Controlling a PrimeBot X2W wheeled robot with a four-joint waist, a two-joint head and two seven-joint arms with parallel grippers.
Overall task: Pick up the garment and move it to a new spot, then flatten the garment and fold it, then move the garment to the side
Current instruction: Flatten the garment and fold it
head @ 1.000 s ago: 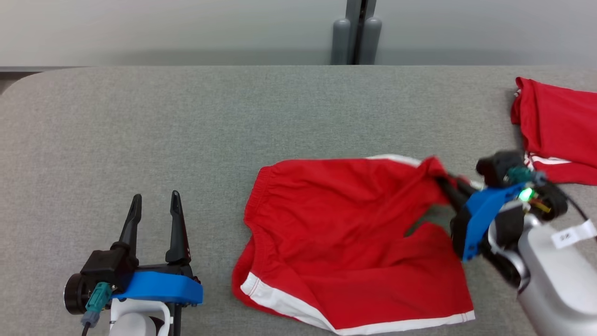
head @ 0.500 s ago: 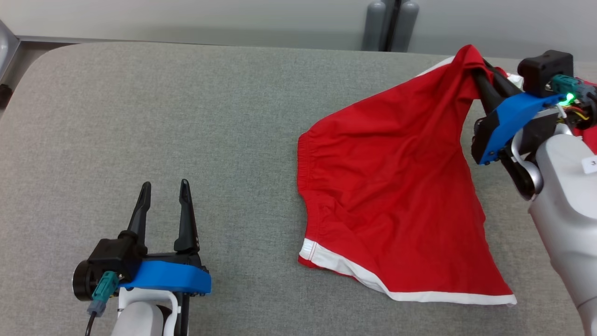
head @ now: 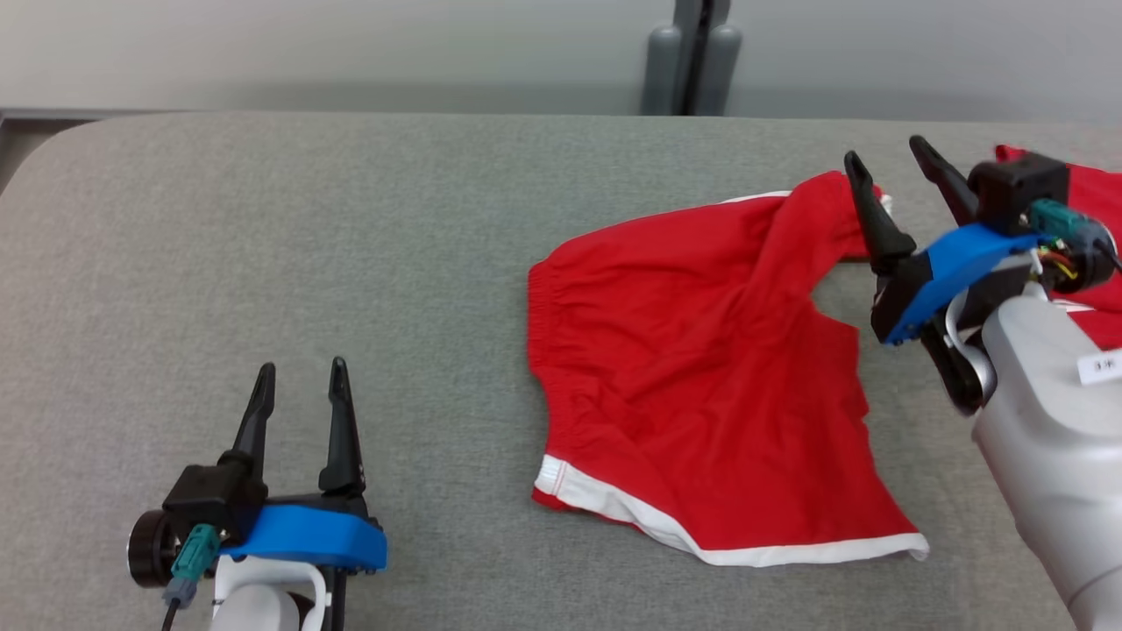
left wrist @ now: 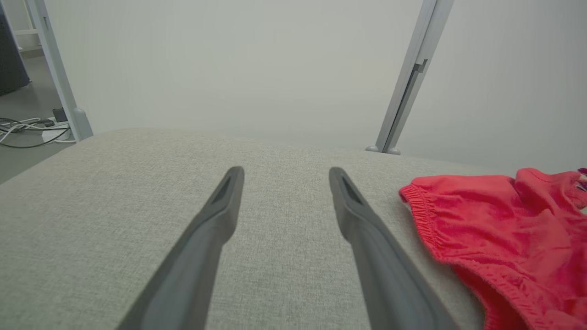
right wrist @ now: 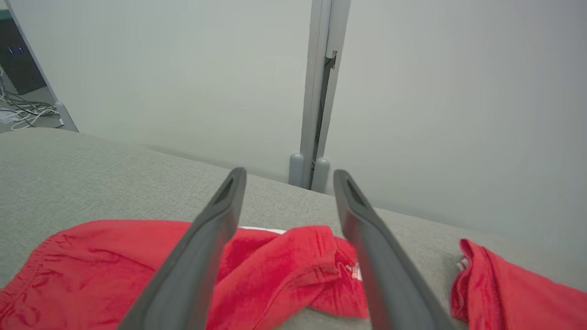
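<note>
One high head camera, two low wrist cameras over a grey fabric-covered table (head: 307, 245)
The head view looks steeply down from behind both pincers: left pincer (head: 301, 365) low, right pincer (head: 885, 149) at its right side. Each wrist view skims close along its own dark fingers (left wrist: 220, 215) toward the pale grey wall (left wrist: 229, 68). All three share the crumpled red shorts with a white hem (head: 701, 394), right of the left pincer, below the right pincer.

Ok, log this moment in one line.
shorts: rumpled on table | right pincer: open, over bunched leg | left pincer: open, clear of shorts
</note>
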